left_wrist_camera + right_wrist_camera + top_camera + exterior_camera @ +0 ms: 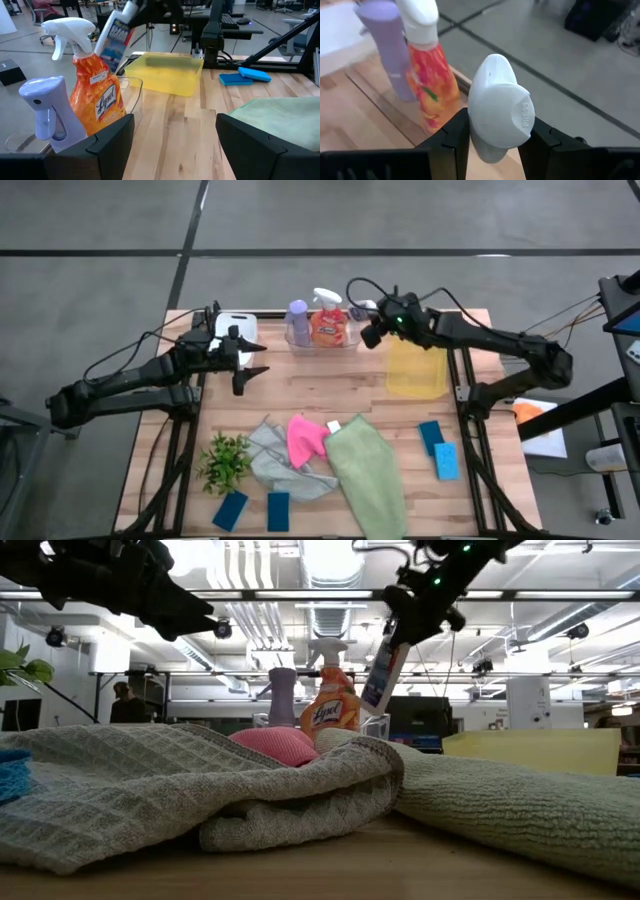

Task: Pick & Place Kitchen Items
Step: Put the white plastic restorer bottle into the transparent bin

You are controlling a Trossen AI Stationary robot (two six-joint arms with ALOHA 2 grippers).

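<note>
I take the clear tray (300,340) as my landmark: purple bottle (297,319) and orange spray bottle (328,323) stand inside. My right gripper (372,318), clamped on the small white bottle (381,674), hangs tilted just beside the tray's far-right end. Left gripper (252,360) waits open, left of it.

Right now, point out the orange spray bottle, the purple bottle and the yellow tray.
orange spray bottle (97,97), left wrist view, on its label.
purple bottle (298,320), high view, on its cap.
yellow tray (417,375), high view, on its bare floor.
</note>
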